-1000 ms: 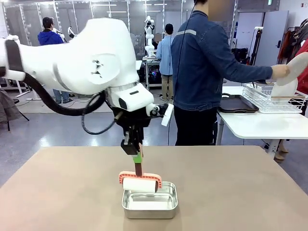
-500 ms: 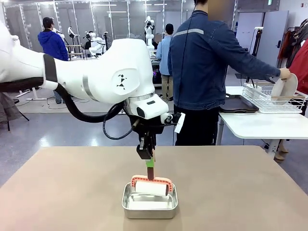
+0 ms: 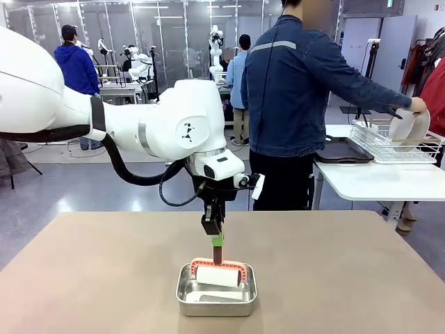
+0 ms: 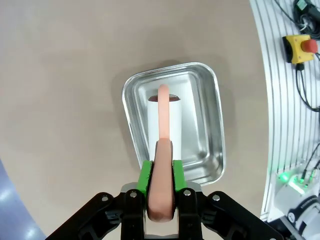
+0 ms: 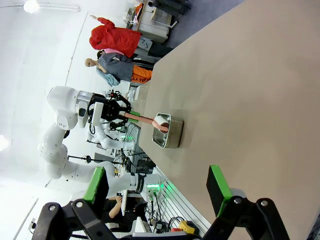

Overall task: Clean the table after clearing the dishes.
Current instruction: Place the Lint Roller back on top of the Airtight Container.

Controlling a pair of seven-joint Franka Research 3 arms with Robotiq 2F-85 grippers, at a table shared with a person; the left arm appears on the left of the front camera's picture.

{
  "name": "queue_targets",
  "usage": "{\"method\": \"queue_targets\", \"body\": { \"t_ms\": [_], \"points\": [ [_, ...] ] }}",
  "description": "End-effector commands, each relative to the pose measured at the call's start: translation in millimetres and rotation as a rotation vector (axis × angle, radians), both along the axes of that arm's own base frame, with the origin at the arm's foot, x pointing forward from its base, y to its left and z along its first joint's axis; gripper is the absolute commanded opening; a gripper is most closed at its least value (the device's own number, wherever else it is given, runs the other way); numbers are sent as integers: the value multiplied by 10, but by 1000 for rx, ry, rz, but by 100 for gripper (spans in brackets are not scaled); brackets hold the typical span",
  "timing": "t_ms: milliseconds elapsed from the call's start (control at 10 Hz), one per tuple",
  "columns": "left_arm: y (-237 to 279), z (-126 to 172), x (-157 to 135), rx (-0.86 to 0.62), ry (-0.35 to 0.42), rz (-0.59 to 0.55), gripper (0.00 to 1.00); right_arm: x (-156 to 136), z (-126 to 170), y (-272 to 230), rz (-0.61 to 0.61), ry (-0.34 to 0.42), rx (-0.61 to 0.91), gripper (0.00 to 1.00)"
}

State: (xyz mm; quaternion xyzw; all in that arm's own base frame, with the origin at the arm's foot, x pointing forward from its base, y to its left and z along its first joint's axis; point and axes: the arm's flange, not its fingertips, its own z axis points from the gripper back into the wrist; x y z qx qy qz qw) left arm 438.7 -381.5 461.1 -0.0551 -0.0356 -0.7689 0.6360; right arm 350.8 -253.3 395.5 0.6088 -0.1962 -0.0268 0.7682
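- Salmon-pink plastic is what the left gripper is clamped on: the handle of a lint roller, green pads pressed to both sides of the stem in the left wrist view.
- Its white roll hangs just inside the steel pan, low centre of the front view; whether it touches the pan floor I cannot tell.
- Around the pan, the table spreads bare and matte beige across the lower half.
- Off it at the right edge, a person's hand holds a white plate at the wire rack on the white side table, with a dark tray beside the rack.
- At the bottom of the right wrist view, the right gripper stands with jaws wide apart, holding nothing.
- Likely handling: the roller looks light and stiff, and the roll probably turns freely, so the hold belongs on the handle, as now. The plate looks smooth and breakable.
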Motion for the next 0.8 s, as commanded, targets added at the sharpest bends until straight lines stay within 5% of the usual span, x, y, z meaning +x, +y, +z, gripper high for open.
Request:
{"method": "queue_targets", "body": {
  "t_ms": [0,600,700],
  "points": [
    [-52,-14,114,34,18,13,21,-18,20,5,2,-10,-4,100],
    [-30,-311,458,63,76,70,21,-18,20,5,2,-10,-4,100],
    [-32,-330,478,66,75,63,27,-18,20,5,2,-10,-4,100]
  ]
}}
